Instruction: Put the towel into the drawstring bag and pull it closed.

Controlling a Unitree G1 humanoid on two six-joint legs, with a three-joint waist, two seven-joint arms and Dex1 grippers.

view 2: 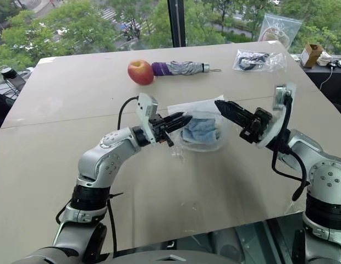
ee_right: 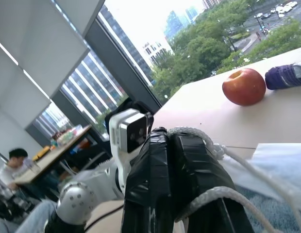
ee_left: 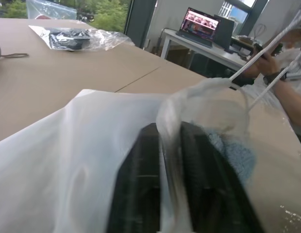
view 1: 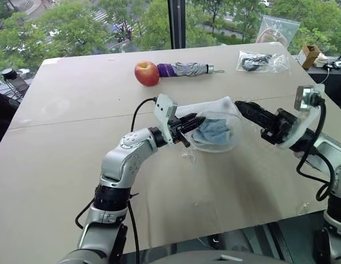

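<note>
Left arm: reaches in from the left, forearm about level, pointing across toward the right, over the middle of the bench.
Left end effector: its black fingers pinch a gathered fold of the drawstring bag at the bag's left edge; fabric runs down between the two fingers in the left wrist view.
Right arm: comes in from the right, wrist raised above the bench, pointing toward the left and slightly upward.
Right end effector: fingers pressed together on the white cord, which loops over and around them in the right wrist view.
Drawstring bag: thin, white, see-through; resting on the bench below the two end effectors, its mouth bunched.
Towel: light blue, inside the drawstring bag, visible through the fabric.
Apple: red, on the far part of the bench, well apart from the bag.
Folded umbrella: purple and grey, lying just beside the apple.
Clear plastic bag: black cables inside, at the far right of the bench.
</note>
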